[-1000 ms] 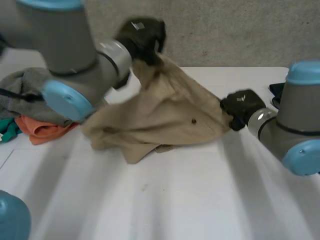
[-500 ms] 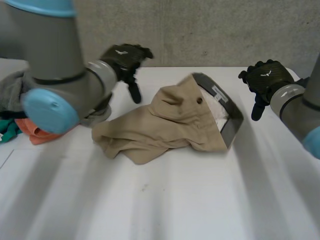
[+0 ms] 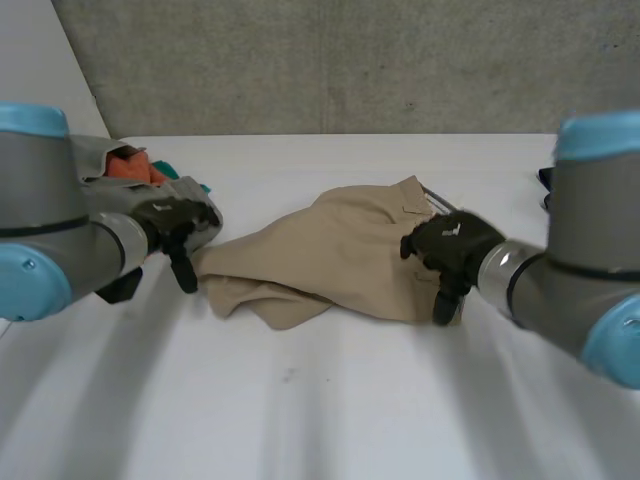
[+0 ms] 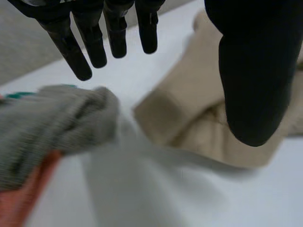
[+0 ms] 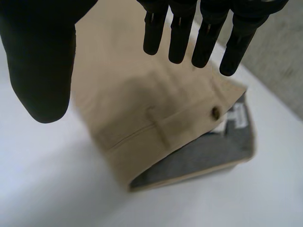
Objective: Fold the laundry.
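A tan pair of trousers (image 3: 330, 255) lies crumpled in the middle of the white table (image 3: 320, 410). My left hand (image 3: 178, 228) hangs open just off the garment's left end, fingers straight and slanting shallowly down. In the left wrist view the trousers (image 4: 189, 101) lie past the fingers (image 4: 97, 40), untouched. My right hand (image 3: 450, 250) is open over the garment's right end, at the waistband. The right wrist view has the waistband (image 5: 180, 137) with its button (image 5: 216, 112) and grey lining under the spread fingers (image 5: 189, 33), nothing held.
A pile of other laundry, grey (image 3: 100, 155), orange (image 3: 130, 165) and teal, lies at the table's left behind my left arm. In the left wrist view the grey cloth (image 4: 52, 132) sits beside the trousers. A dark object (image 3: 548, 180) lies at the right edge.
Both hands let go of the trousers, which dropped flat onto the table. The left hand then came down to the garment's left end and the right moved across over the waistband.
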You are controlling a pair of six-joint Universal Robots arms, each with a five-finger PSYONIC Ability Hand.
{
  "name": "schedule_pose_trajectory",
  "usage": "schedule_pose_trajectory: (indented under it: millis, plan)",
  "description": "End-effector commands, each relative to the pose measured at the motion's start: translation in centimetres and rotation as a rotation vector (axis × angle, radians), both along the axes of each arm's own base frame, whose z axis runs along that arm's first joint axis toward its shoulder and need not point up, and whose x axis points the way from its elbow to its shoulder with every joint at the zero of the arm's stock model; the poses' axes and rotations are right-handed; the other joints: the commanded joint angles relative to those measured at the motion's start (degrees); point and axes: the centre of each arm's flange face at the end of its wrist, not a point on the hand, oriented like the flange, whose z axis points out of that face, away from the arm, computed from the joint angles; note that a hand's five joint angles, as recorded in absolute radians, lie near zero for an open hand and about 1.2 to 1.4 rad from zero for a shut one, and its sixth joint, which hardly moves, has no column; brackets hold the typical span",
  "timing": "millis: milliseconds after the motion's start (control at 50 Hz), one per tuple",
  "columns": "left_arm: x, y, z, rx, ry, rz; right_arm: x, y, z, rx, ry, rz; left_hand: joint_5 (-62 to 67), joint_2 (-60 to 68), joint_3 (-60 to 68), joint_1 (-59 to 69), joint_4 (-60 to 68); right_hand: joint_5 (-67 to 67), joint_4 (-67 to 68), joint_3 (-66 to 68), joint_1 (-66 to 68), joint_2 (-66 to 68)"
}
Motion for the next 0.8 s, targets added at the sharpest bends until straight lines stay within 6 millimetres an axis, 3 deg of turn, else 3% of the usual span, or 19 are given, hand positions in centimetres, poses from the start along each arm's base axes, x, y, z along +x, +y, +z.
schedule_pose_trajectory:
  millis: [20,300,360,380,420,440,500,580,600,660,680,740,800]
  plan:
    - [-1.2,0.7,-2.2,0.041,0.008,-0.063,-0.3,-1.1,-5.3,-0.01,-0.03,-0.073,5.0,5.2,5.5,4.7,5.0,4.5,5.3,5.5,5.3,6.2]
    - [-3.3,-0.1,-3.5,-0.051,-0.069,-0.086,0.5,-3.0,-8.8,-0.178,-0.024,-0.043,23.7,23.9,24.1,23.4,23.7,10.3,11.0,11.2,11.0,11.9]
    - [-3.7,-0.3,-3.6,-0.068,-0.083,-0.093,0.6,-3.7,-9.5,-0.221,-0.012,-0.043,38.5,38.7,38.9,38.2,38.5,12.1,12.8,13.0,12.9,13.8]
    - [-3.8,-0.3,-3.5,-0.073,-0.084,-0.094,0.6,-4.0,-9.6,-0.244,-0.002,-0.046,41.3,41.5,41.8,41.0,41.3,20.4,21.1,21.4,21.2,22.1]
    - [-4.1,-0.3,-3.2,-0.089,-0.086,-0.102,0.5,-4.3,-9.6,-0.268,0.001,-0.052,60.6,60.8,61.1,60.3,60.6,34.1,34.8,35.0,34.9,35.8]
    - [-4.3,-0.3,-2.9,-0.096,-0.086,-0.104,0.5,-4.6,-9.3,-0.295,0.001,-0.059,62.9,63.1,63.3,62.5,62.9,55.5,56.2,56.4,56.3,57.2]
    - [-4.6,-0.3,-1.4,-0.133,-0.08,-0.102,0.6,-4.7,-8.2,-0.342,-0.019,-0.076,62.9,63.1,63.3,62.6,62.9,55.7,56.4,56.6,56.5,57.4]
    - [-4.4,0.4,2.9,-0.201,-0.059,-0.074,0.1,-5.3,-2.7,-0.471,-0.1,-0.121,62.9,63.1,63.3,62.6,62.9,55.7,56.4,56.6,56.5,57.4]
    - [-4.1,0.9,5.5,-0.245,-0.04,-0.065,-0.1,-5.3,0.4,-0.538,-0.144,-0.126,62.9,63.1,63.3,62.6,62.9,55.7,56.4,56.6,56.5,57.4]
    - [-3.7,2.1,10.0,-0.337,-0.001,-0.057,-0.3,-4.9,4.6,-0.611,-0.2,-0.111,62.9,63.1,63.3,62.6,62.9,55.7,56.4,56.6,56.5,57.4]
    - [-3.3,3.1,12.9,-0.401,0.028,-0.053,-0.6,-4.4,7.2,-0.64,-0.22,-0.099,62.9,63.1,63.3,62.6,62.9,55.7,56.4,56.6,56.5,57.4]
    - [-2.4,4.7,17.5,-0.505,0.08,-0.042,-1.8,-4.0,11.6,-0.655,-0.243,-0.11,62.9,63.1,63.3,62.6,62.9,55.7,56.4,56.6,56.5,57.4]
    - [-2.0,5.7,19.9,-0.56,0.108,-0.043,-2.6,-4.0,13.8,-0.626,-0.257,-0.125,62.9,63.1,63.3,62.6,62.9,55.7,56.4,56.6,56.5,57.4]
